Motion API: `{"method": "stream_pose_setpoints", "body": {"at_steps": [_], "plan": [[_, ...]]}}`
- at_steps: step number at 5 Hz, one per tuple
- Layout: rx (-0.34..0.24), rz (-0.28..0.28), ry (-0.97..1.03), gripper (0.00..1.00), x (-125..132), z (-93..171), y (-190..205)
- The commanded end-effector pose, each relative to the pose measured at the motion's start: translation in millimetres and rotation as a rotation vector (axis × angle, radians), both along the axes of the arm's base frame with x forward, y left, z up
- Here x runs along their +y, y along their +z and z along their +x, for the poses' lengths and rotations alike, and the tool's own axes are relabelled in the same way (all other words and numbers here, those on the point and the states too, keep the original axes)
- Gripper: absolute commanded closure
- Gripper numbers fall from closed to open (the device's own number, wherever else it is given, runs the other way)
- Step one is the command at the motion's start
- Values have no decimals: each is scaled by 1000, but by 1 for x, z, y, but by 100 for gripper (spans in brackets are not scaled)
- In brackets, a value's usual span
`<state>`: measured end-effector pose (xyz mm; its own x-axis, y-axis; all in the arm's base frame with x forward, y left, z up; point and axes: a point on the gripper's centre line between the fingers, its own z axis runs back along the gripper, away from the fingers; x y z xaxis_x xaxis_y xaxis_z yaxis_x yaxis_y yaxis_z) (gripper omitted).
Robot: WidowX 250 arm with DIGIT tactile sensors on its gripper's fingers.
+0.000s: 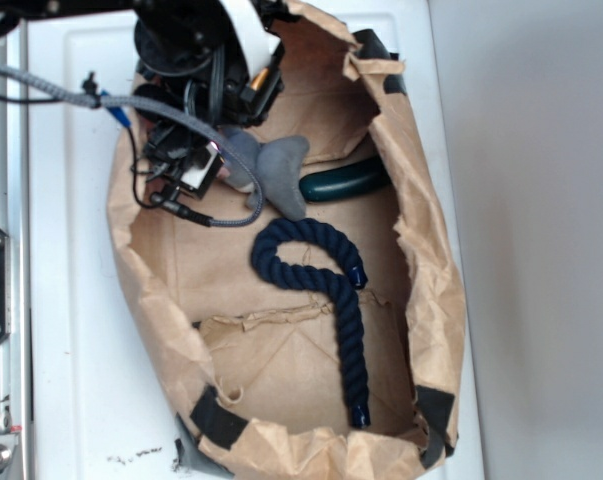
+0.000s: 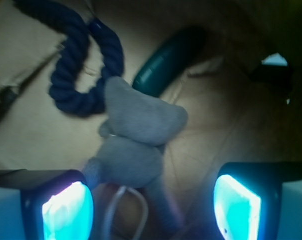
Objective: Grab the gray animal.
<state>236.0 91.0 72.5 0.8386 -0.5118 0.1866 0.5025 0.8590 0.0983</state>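
Observation:
The gray animal (image 1: 275, 170) (image 2: 135, 135) is a soft plush with big ears, lying on the brown paper lining at the top of the basket. Its thin white string loop (image 2: 125, 210) trails toward the camera in the wrist view. My gripper (image 1: 206, 165) (image 2: 153, 210) hovers at the toy's left end in the exterior view. Its two glowing pads (image 2: 68, 212) stand wide apart, open, with the string and the toy's lower body between them. No pad touches the toy.
A navy blue rope (image 1: 326, 280) (image 2: 80, 60) curls in the middle of the paper-lined basket (image 1: 436, 300). A dark green cucumber-shaped object (image 1: 346, 182) (image 2: 168, 62) lies just to the right of the toy. The crumpled paper walls rise all around. A gray cable (image 1: 131, 105) hangs off the arm.

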Motion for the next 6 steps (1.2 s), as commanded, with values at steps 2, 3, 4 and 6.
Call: {"method": "stream_pose_setpoints", "body": {"at_steps": [2,3,4,6], "plan": [[-62,118,49,100,-14,24,-34],[-63,94,50,100,-15,26,-28],[-70,71,49,100,-19,29,-23],[-32,-62,6,100,-36,22,32]]}}
